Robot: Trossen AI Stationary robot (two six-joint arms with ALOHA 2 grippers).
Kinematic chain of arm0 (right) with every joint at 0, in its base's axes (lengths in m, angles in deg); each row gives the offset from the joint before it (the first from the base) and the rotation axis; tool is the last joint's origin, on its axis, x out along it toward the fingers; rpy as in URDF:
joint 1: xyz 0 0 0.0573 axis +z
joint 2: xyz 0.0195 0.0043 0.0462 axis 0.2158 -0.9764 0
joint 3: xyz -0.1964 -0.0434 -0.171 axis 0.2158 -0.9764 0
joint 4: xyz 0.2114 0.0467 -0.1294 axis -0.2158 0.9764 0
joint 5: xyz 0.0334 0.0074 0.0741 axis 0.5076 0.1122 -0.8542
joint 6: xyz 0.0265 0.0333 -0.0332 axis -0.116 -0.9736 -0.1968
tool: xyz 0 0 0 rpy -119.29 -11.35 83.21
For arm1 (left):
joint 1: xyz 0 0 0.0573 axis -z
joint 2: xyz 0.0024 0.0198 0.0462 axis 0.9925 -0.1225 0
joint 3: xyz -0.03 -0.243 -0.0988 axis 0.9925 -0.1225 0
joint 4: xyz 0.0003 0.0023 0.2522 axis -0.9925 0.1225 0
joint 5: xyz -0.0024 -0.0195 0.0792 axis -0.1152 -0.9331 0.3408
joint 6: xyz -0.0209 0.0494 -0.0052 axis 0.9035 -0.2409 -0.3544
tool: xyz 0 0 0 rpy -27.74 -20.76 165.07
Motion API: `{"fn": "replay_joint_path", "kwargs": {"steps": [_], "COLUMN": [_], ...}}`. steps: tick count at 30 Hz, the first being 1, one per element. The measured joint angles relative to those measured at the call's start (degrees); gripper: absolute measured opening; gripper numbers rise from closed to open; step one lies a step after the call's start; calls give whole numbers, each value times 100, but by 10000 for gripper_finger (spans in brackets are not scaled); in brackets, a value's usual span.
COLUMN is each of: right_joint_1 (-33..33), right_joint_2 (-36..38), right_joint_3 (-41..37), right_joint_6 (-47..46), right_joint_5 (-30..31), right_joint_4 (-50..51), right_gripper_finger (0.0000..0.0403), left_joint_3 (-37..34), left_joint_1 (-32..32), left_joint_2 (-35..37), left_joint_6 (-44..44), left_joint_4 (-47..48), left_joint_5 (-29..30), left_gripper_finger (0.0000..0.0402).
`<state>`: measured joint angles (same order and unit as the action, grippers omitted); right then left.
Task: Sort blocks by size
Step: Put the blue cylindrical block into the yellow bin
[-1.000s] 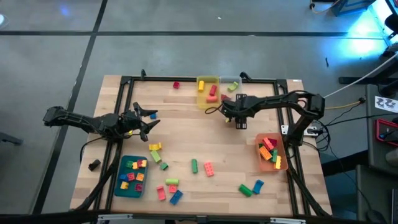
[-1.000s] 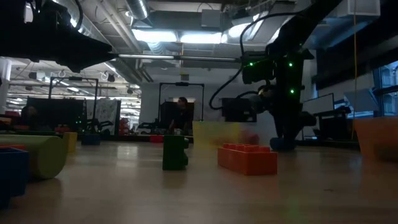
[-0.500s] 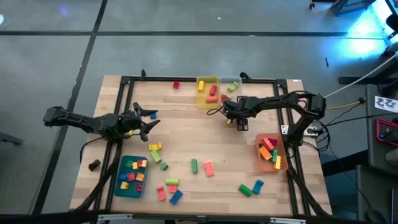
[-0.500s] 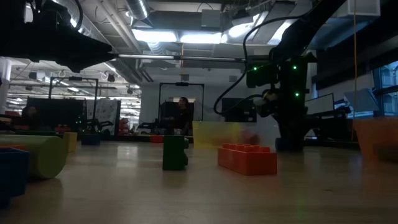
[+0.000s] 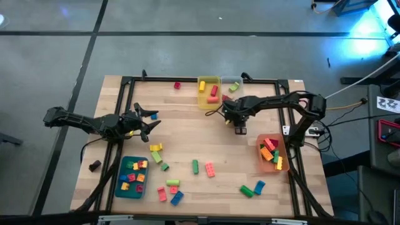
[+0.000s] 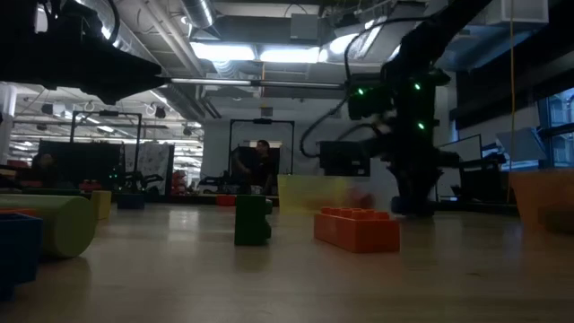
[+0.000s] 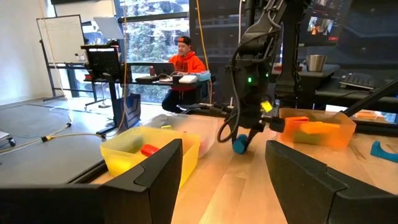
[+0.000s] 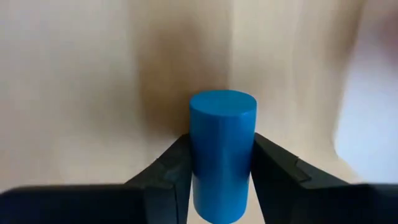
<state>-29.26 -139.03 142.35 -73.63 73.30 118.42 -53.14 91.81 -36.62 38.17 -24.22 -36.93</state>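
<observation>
showing the right tool [image 8: 221, 171] clamped on a blue cylinder block [image 8: 222, 152], its two dark fingers [image 8: 168, 168] pressed against the block's sides, as we see in the right wrist view; in the left wrist view we find the same blue block [image 7: 241, 142] hanging at the tip of the right arm just above the wooden surface [image 7: 249, 186], between the yellow bin [image 7: 140, 149] and the orange bin [image 7: 314, 127]. from above we place the right tool [image 5: 238, 127] on the far right part of the surface [image 5: 187, 147], near the yellow bin [image 5: 209, 92] and the clear bin [image 5: 231, 85], with the orange bin [image 5: 272, 153] nearer the front right edge. we see the left tool [image 5: 147, 122] over the left side of the surface with its fingers wide apart, holding nothing; the left wrist view shows the gap between its fingers [image 7: 158, 171]. loose blocks lie across the front half of the surface, among them a green block [image 5: 195, 166] and a red block [image 5: 209, 169] side by side, and a yellow block [image 5: 155, 147] close to the teal bin [image 5: 133, 177], which holds several small blocks. in the low view we find the green block [image 6: 252, 219] standing upright beside the red block [image 6: 356, 229]. a person [image 7: 185, 65] sits at a desk in the room beyond
</observation>
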Motion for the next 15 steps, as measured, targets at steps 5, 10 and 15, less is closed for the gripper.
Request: {"fn": "replay_joint_path", "kwargs": {"steps": [5, 10, 15], "right_joint_1": [0, -4, -9], "right_joint_2": [0, 7, 1], "right_joint_3": [660, 1319, 1520], "right_joint_6": [38, 395, 1000], "right_joint_5": [-649, -641, -251], "right_joint_4": [-22, -240, -1547], "right_gripper_finger": [136, 138, 139], "left_joint_3": [0, 0, 0], "left_joint_1": [2, 0, 1], "left_joint_2": [0, 0, 0], "left_joint_6": [138, 147, 412], "left_joint_4": [1, 0, 0], "left_joint_5": [-1, -1, -1], "left_gripper_finger": [214, 214, 214]}}
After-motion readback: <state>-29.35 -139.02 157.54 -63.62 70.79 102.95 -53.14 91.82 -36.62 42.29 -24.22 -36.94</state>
